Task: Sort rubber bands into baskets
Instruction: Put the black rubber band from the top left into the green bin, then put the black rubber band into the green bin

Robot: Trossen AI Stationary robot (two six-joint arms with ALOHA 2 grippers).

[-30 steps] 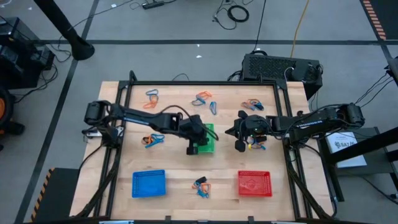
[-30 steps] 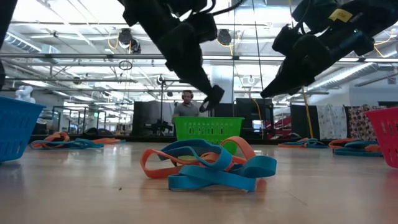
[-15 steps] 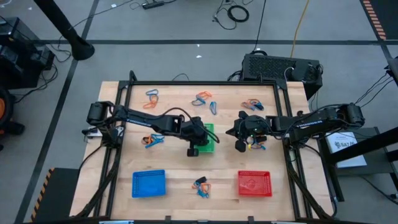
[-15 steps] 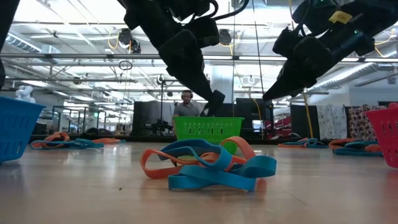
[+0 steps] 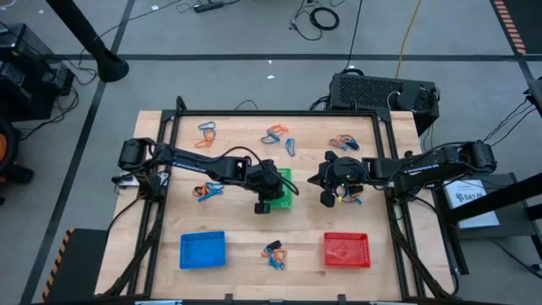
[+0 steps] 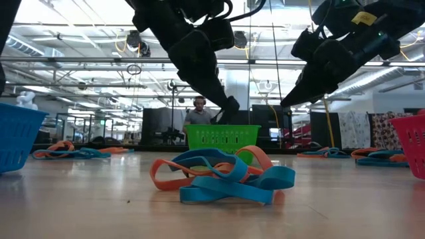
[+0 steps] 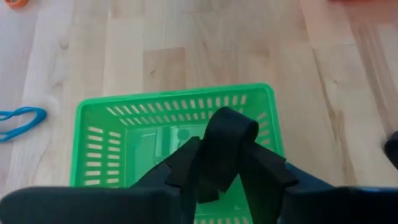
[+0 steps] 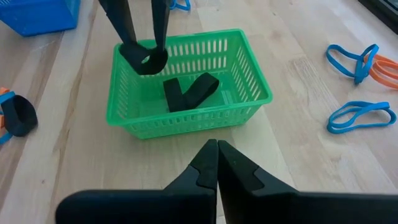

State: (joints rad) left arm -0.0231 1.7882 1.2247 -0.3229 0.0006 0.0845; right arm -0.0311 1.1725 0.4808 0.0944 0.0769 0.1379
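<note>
Most sorting looks undone: the near tangle of rubber bands (image 6: 222,174) lies loose on the table, with more clusters (image 5: 276,135) farther back. The green basket (image 8: 186,93) holds one black band (image 8: 189,91). The left gripper (image 8: 143,57) hangs over it, jaws opening, another black band (image 7: 225,146) still at the fingertips. The right gripper (image 8: 217,163) waits nearby, jaws pressed together.

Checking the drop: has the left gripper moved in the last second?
Yes. In the low view the left gripper, a black rubber band at its fingertips, has come down slightly toward the green basket rim.
</note>
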